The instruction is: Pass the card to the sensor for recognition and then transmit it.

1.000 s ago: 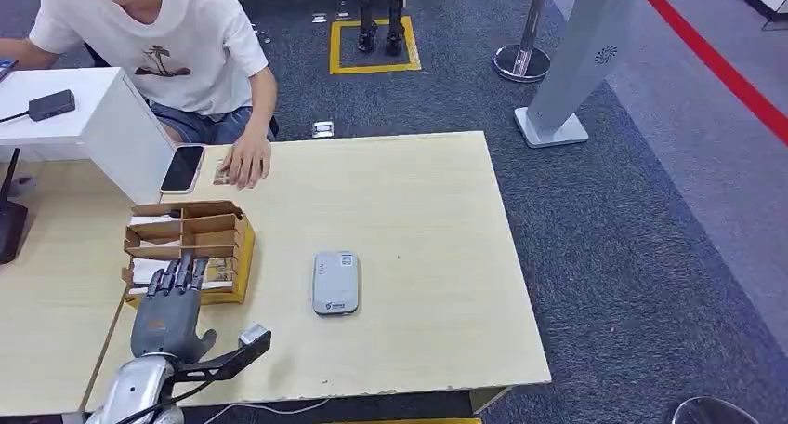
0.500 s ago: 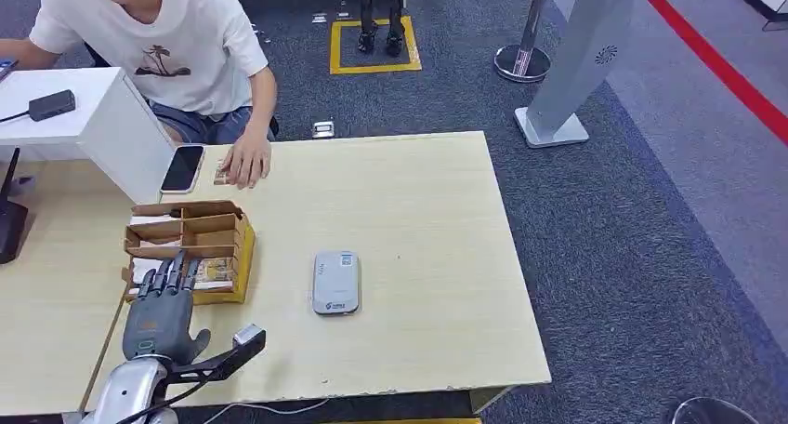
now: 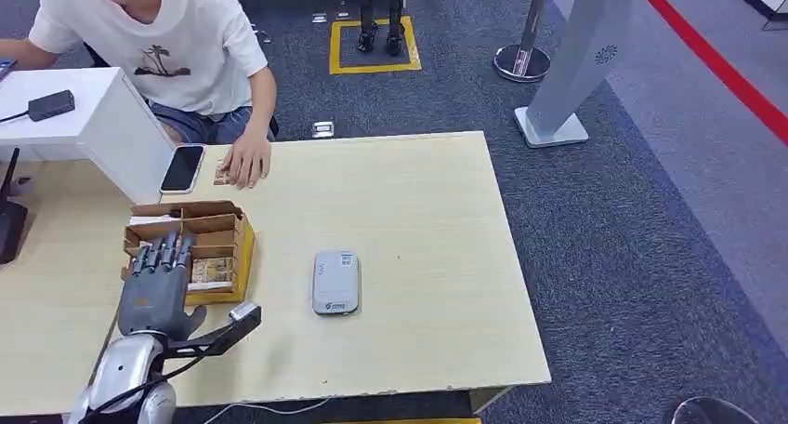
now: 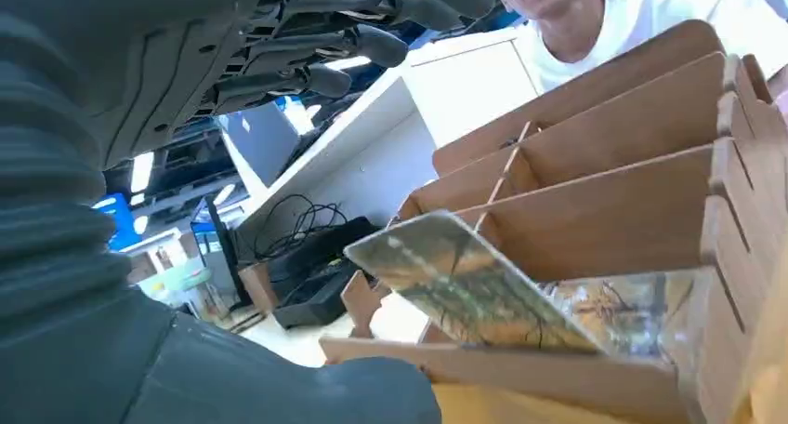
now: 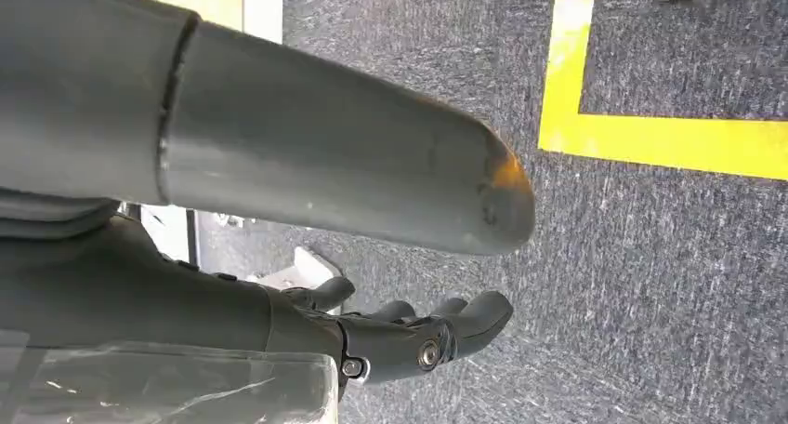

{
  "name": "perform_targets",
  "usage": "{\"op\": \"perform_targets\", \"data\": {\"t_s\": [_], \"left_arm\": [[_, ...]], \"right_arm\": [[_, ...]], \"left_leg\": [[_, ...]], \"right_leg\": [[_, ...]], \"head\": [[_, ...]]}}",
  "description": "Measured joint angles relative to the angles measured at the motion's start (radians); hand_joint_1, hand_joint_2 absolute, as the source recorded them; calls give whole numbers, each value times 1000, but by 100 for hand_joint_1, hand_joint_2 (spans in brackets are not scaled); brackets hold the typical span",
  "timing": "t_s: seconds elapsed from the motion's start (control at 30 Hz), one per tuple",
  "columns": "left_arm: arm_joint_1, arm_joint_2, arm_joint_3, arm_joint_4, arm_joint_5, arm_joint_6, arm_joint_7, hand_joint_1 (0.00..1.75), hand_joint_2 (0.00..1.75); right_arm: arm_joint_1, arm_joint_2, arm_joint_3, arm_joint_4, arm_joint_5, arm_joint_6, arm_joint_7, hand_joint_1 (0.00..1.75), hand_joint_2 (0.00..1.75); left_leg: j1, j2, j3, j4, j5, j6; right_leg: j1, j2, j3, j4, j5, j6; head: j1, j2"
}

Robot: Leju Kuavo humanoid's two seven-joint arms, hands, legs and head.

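1. Reaching over the near-left part of the table (image 3: 418,192), the left hand (image 3: 153,289) hovers with its fingers (image 4: 358,43) stretched out and slightly apart, holding nothing; they lie above the near compartments of the box (image 3: 228,233).

2. The right hand (image 5: 409,336) hangs beside the body over grey carpet, its fingers held open with nothing seen in them.

3. The card (image 4: 465,284), seen in the left wrist view, leans tilted in the nearest compartment, one edge raised above the cardboard wall. Its face is glossy and printed.

4. Handling, as a judgement: the card looks thin, light and fairly stiff, with a slick face that could slip from smooth fingertips. The raised edge is the best place to take hold, pinched between thumb and a finger on both faces. A flat press from above would likely only push it deeper.

5. The box is open-topped cardboard with thin partitions. It probably slides or tips easily, so a pull should go upward, not sideways.

6. The sensor (image 3: 335,282), a flat grey pad, lies on the table to the right of the box, well apart from it.

7. At the far edge a phone (image 3: 182,168) rests beside a person's hand (image 3: 246,164), which lies flat on the table.
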Motion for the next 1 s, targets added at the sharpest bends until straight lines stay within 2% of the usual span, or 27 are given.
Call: {"op": "perform_targets", "data": {"t_s": [0.5,0.53,0.57,1.0], "left_arm": [[-30,-9,6,45,0,-3,-18,0,175],[-30,-10,6,48,0,-3,-18,166,175],[-31,-10,6,50,0,-3,-19,175,175],[-37,-34,8,68,0,-1,-53,175,175]], "right_arm": [[-1,0,8,0,1,2,0,0,0],[-1,0,8,0,1,2,0,0,0],[-1,0,8,0,1,2,0,0,0],[-1,0,8,0,14,-2,-4,0,0]], "left_leg": [[0,0,0,0,0,0],[0,0,0,0,0,0],[0,0,0,0,0,0],[0,0,0,0,0,0]], "right_leg": [[0,0,0,0,0,0],[0,0,0,0,0,0],[0,0,0,0,0,0],[0,0,0,0,0,0]], "head": [[0,0],[0,0],[0,0],[0,0]]}}
